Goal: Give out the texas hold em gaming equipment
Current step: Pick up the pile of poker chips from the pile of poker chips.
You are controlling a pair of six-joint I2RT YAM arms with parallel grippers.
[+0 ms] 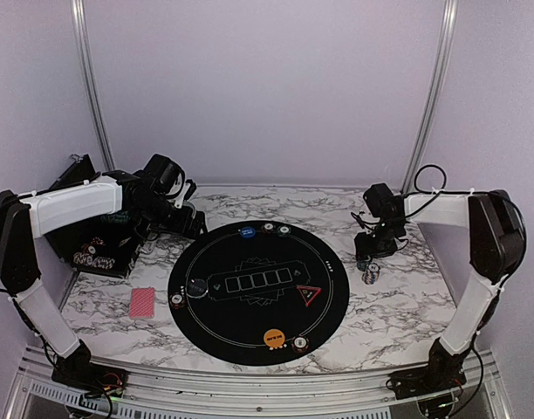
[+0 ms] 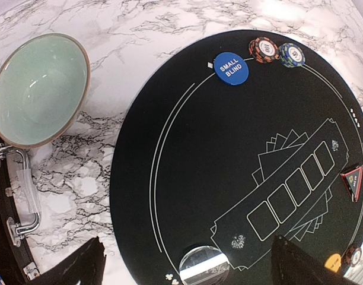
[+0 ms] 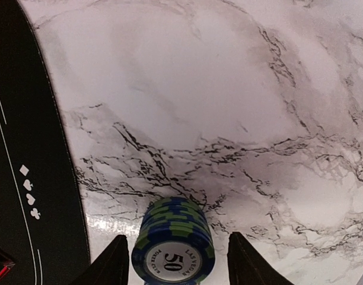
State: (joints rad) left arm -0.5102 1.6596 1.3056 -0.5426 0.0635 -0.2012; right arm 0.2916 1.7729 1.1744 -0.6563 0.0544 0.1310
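A stack of blue-and-green striped poker chips marked 50 stands on the marble just right of the black mat. My right gripper straddles the stack, open. Its left finger is almost against the chips and a gap shows on the right. From above, the same stack sits under the right gripper. My left gripper hangs wide open and empty over the mat's left part, above the dark dealer button. On the mat lie a blue SMALL BLIND disc, two chips, a red triangle and an orange disc.
A teal bowl stands on the marble left of the mat. A black case holding chips sits at the far left. Red-backed cards lie beside the mat's left rim, with a chip close by. Another chip lies by the orange disc.
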